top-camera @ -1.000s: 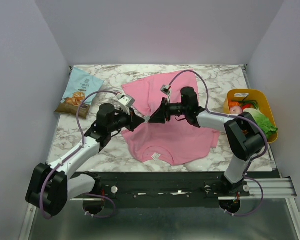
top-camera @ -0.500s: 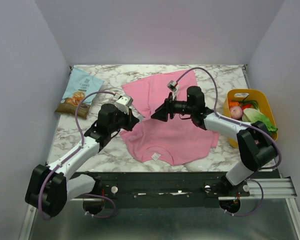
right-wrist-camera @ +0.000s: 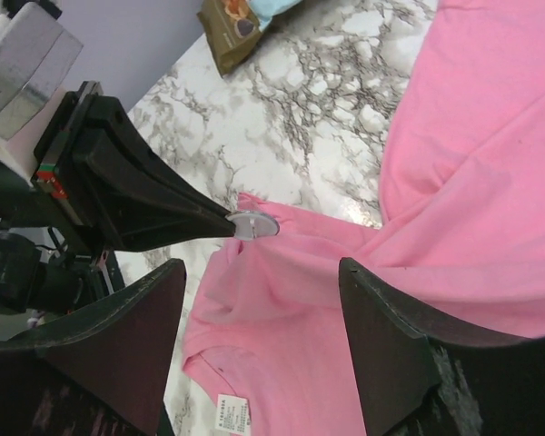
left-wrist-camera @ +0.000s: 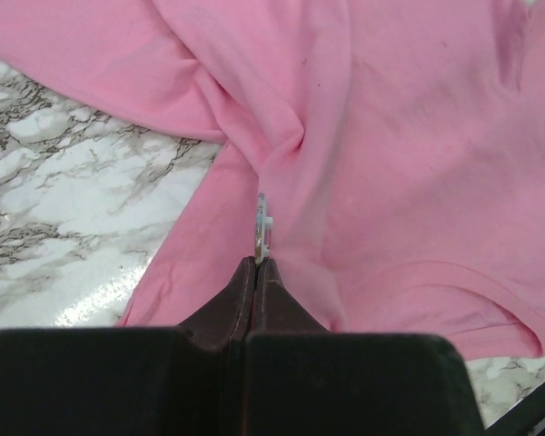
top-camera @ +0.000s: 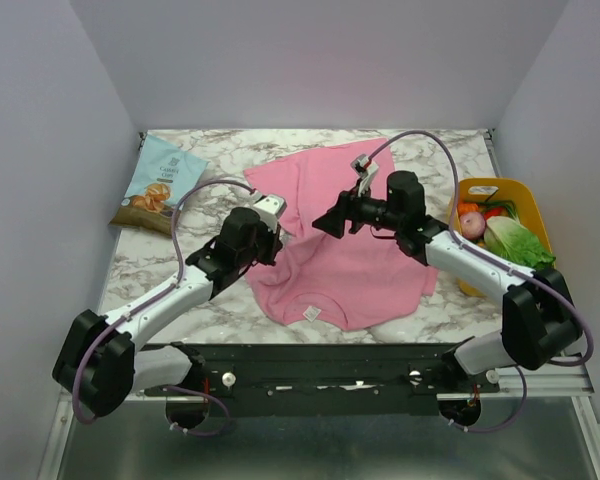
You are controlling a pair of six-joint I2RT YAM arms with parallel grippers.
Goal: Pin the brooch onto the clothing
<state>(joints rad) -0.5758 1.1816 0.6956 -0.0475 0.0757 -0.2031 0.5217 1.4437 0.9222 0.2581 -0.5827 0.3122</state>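
brooch (left-wrist-camera: 262, 227): seen edge-on in my left wrist view, pinched at the very tips of the fingers and held in the air above the pink shirt
left gripper (left-wrist-camera: 256, 271): jaws clamped tight on the brooch, with no gap showing between them
right gripper (right-wrist-camera: 259, 272): jaws spread wide and holding nothing, hovering above the shirt and facing the left gripper, with the brooch between the two fingers in its own camera
T-shirt (top-camera: 350, 270): lying on the marble table (top-camera: 230, 150), neckline and white label (top-camera: 311, 312) towards the arms, the cloth in loose folds
done, as I read it: the brooch is picked up and held above the fabric – that much is plain from both wrist cameras
in doubt: I cannot tell whether the pin will go through the cloth and close, since the brooch is still in the air above it
left to do, in my judgement: bring the brooch down to the shirt and pin it on, then open the left jaws and see the brooch stay on the shirt – until that shows, I count the job unfinished
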